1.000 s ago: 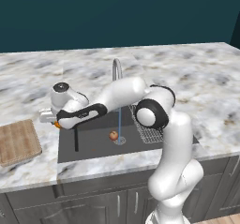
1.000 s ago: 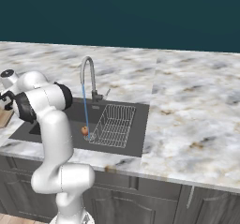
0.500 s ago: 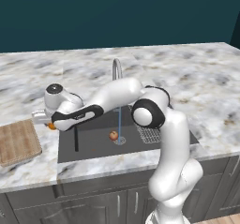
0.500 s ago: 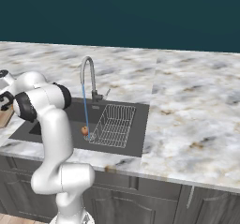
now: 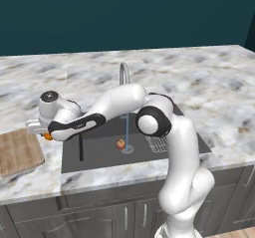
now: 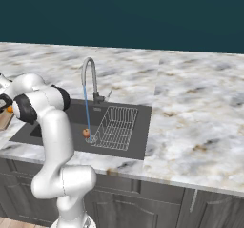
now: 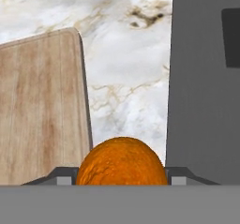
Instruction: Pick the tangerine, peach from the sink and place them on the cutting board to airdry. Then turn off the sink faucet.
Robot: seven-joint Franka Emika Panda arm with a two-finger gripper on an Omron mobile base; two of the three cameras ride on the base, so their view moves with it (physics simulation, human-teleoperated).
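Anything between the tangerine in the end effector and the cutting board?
Nothing visible. The tangerine sits in the end effector, with bare marble counter between it and the cutting board.

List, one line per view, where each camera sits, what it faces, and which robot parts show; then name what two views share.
Left base view: behind the arm to its left, looking down over the sink and cutting board; the arm reaches left, gripper carrying the tangerine.
Right base view: behind to its right, facing the faucet, its running water and the peach; the arm's elbow shows at left.
Hand view: on the hand, looking down at board edge, counter and sink, tangerine between the fingers.
Shared: both base views show the sink, peach and faucet.
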